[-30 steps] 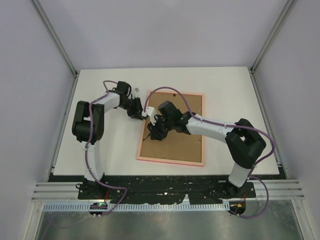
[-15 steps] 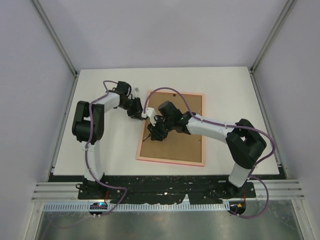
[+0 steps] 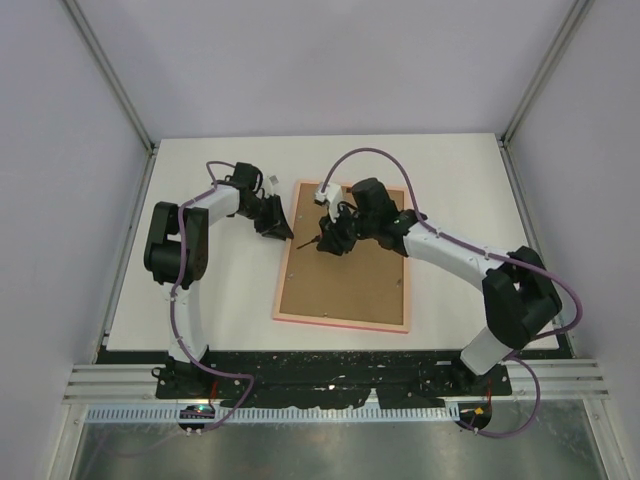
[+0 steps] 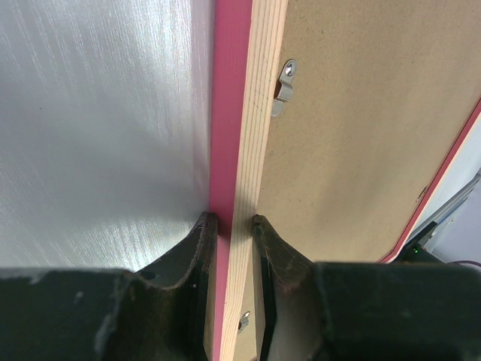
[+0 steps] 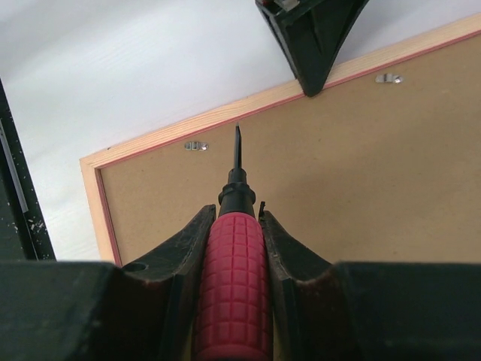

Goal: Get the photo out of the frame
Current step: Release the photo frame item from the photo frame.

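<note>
Face down on the white surface (image 3: 450,170), long axis near-to-far, the thin pink frame (image 3: 340,323) presumably hides the photo under its brown backing board (image 3: 350,285); the left pincer (image 4: 229,226) clamps its left rail, while the right pincer (image 5: 237,216), clamped on a red-handled pointed tool (image 5: 233,286), aims left at a small metal tab (image 5: 197,145).

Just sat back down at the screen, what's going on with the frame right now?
The frame lies face down on the table, with its brown backing board facing up. The left gripper is clamped on the frame's left rail. The right gripper holds a red-handled screwdriver, its tip close to a metal clip along that same rail. The backing is in place and the photo is not visible.
</note>
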